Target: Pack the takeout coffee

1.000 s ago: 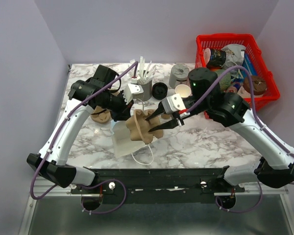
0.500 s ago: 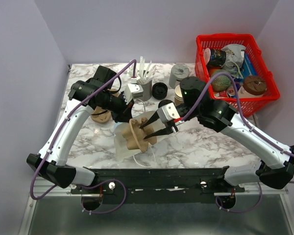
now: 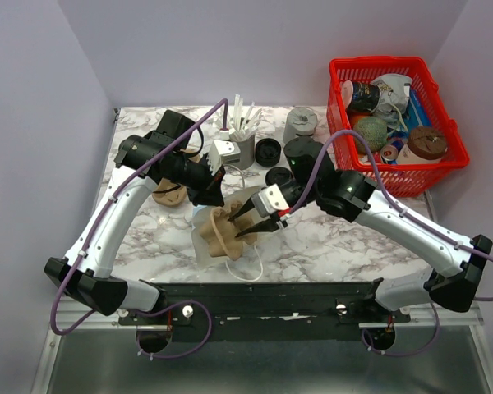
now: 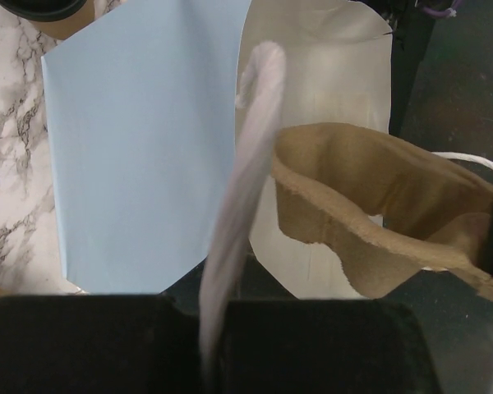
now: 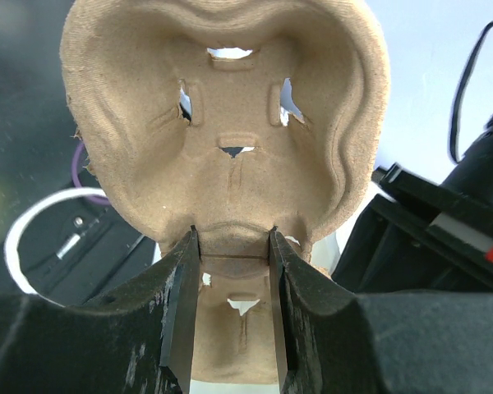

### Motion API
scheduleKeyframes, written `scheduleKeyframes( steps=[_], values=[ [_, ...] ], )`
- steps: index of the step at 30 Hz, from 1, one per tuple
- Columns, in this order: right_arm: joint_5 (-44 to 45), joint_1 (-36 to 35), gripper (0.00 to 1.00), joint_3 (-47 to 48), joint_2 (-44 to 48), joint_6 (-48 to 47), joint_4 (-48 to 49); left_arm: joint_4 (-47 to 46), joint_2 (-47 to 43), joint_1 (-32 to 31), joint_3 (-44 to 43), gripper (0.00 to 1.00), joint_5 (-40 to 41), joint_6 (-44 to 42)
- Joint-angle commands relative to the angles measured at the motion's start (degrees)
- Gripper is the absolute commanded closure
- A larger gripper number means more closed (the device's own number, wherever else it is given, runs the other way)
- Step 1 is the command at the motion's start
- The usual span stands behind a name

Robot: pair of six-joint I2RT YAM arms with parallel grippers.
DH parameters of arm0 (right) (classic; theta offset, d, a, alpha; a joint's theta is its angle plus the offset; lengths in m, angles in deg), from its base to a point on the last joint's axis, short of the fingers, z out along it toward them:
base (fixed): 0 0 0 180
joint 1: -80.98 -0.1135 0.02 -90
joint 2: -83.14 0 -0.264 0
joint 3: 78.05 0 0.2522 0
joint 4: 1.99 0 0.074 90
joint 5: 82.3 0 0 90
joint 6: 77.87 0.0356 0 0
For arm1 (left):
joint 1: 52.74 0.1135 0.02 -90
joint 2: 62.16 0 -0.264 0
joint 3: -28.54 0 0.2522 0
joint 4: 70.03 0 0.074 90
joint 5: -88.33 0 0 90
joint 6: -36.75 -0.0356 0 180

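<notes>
The takeout coffee (image 3: pixel 278 175), a tan cup with a black lid, stands on the marble behind my right gripper; its lid edge also shows in the left wrist view (image 4: pixel 45 8). My left gripper (image 3: pixel 210 195) (image 4: pixel 218 308) is shut on the upper edge of a white paper bag (image 3: pixel 204 245) (image 4: pixel 140 148) and holds its mouth open. My right gripper (image 3: pixel 248 218) (image 5: pixel 230 246) is shut on the middle ridge of a brown pulp cup carrier (image 3: pixel 223 232) (image 5: pixel 230 107) (image 4: pixel 370 213). The carrier sits at the bag's open mouth, against the inner wall.
A red basket (image 3: pixel 394 179) of assorted items stands at the back right. A grey holder with stirrers (image 3: pixel 242 148), a stack of black lids (image 3: pixel 269 152) and a grey cup (image 3: pixel 300 123) line the back. A tan pulp piece (image 3: pixel 168 195) lies left of the bag.
My right gripper has carried the carrier left and toward the table's near edge, to the bag's mouth. The bag has shifted a little with it. My left gripper has stayed shut on the bag edge.
</notes>
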Motion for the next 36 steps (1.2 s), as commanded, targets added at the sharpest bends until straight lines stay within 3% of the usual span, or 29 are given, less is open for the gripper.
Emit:
scheduleKeyframes(
  steps=[1,9,19,36],
  values=[
    [2.70,-0.72,0.99,-2.29,-1.37,-7.60,-0.92,4.55,-0.85,-0.21,-1.43,1.00,-2.81,0.24],
    [12.02,-2.56,0.99,-2.56,-3.21,-12.00,-5.13,4.03,-1.11,-0.12,-0.64,1.00,-2.55,1.02],
    [29.84,-5.99,0.99,-0.72,-4.26,-13.05,-11.90,4.90,-1.20,-0.21,-0.47,1.00,-4.04,-0.38],
    [44.46,-10.82,0.99,14.58,-12.79,-14.10,-32.03,2.79,0.20,-0.21,1.73,1.00,-8.78,6.04]
  ],
)
